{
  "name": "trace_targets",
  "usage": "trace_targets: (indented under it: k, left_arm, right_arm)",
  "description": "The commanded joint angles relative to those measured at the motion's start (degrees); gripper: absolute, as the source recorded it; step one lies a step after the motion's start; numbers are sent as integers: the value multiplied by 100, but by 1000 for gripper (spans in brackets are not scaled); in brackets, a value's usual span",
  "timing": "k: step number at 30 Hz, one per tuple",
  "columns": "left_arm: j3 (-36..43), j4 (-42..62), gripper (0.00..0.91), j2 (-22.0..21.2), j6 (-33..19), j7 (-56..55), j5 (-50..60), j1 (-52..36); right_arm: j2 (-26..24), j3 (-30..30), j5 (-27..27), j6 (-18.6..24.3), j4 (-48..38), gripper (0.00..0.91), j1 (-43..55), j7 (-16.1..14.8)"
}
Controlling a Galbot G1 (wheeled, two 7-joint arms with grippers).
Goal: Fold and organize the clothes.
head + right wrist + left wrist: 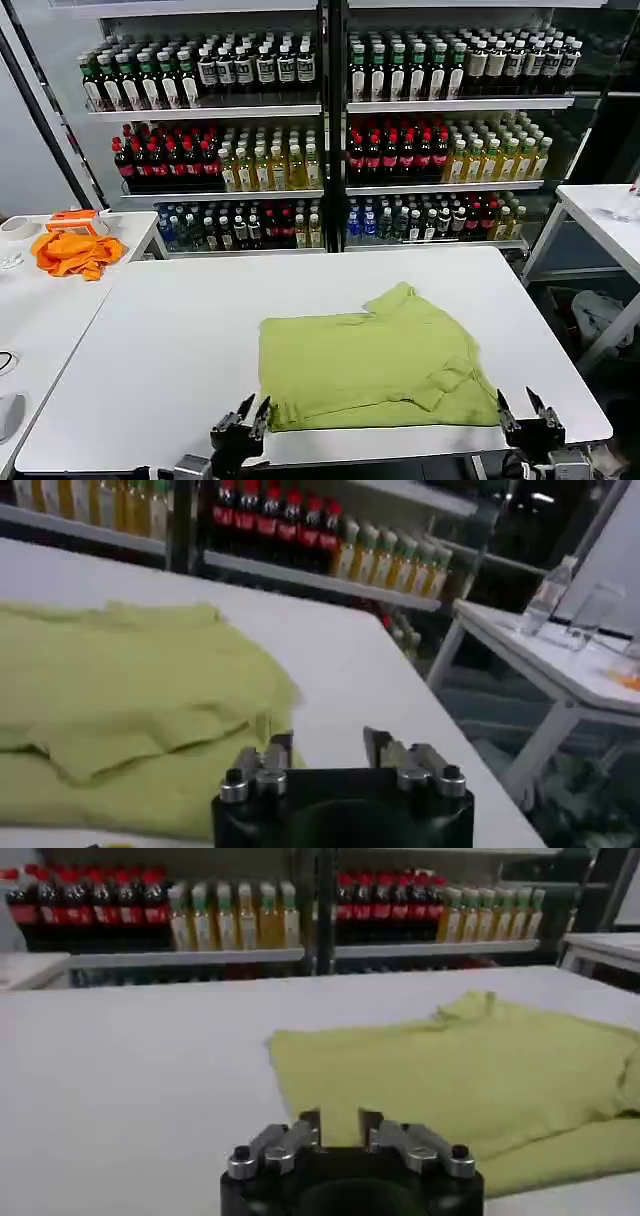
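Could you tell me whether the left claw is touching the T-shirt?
Cannot tell. In the left wrist view the open left claw overlaps the T-shirt hem, with no clear gap or contact.

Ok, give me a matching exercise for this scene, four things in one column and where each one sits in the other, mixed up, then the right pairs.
Things:
1. T-shirt
2. orange cloth
3. left gripper
4. right gripper

Places:
A. on the side table at the robot's left
B. at the near edge of the table, by the shirt's right corner
C. lying on the white table, toward its near edge
D. at the near edge of the table, by the shirt's left corner

Pairs: 1-C, 2-A, 3-D, 4-B
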Motion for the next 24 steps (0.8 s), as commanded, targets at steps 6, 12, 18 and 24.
trace_targets:
  k: [6,12,18,24]
  left_arm:
    - [146,1221,907,353,288,-186,-597,-1845]
    - [546,2086,907,289,414,-209,-958,-2908]
    - [925,2813,907,170,487,-228,-1103,-3722]
    - [1145,3425,907,22,594,-306,-1407,-4293]
  right_arm:
    - [-645,-1016,1084,-654,-1160,907,2486,222]
    - [-628,-1814,1469,-797,-2228,907,3715,257]
    - [-452,-2531,1796,-920,-3259,907,5031,290]
    - [-222,-2951,1832,-918,-4149,907,5766,251]
